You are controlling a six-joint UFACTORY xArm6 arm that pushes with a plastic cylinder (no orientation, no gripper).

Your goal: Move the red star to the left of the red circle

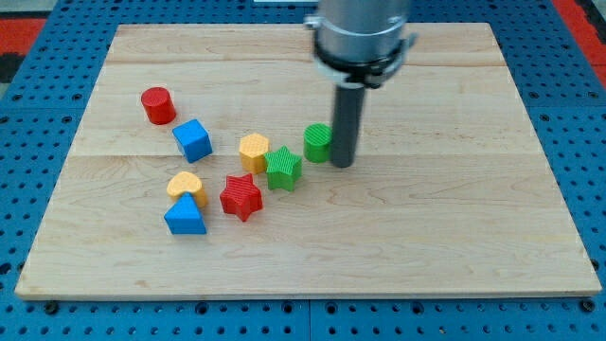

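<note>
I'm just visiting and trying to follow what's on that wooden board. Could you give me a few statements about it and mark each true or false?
1. The red star lies lower in the view than the red circle. True.
2. My tip is touching the red star. False: it stands right beside the green cylinder, on that block's right in the view.
3. The blue cube sits between the red circle and the red star. True.
4. There are three red blocks. False: only two.
</note>
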